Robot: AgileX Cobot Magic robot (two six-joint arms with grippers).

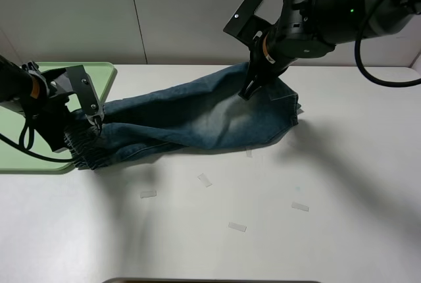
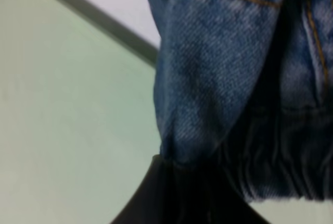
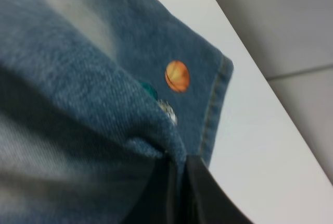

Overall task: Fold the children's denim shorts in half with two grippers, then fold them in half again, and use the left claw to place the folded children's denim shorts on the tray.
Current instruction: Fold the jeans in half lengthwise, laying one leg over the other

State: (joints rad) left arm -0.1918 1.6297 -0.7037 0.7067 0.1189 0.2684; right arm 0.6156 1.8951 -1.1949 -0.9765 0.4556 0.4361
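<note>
Left claw (image 1: 64, 115), right claw (image 1: 249, 92) both clamped on denim shorts (image 1: 197, 115), cartoon patch (image 3: 176, 76) half folded under, tray (image 1: 105, 70) partly hidden

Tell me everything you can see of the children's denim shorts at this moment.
The children's denim shorts are faded blue denim with pale bleached patches, orange stitching and a gathered waistband. They lie stretched across the white table. The left gripper pinches the waistband end by the green tray; the right gripper pinches the leg end. A small orange-and-green patch shows near that hem.
</note>
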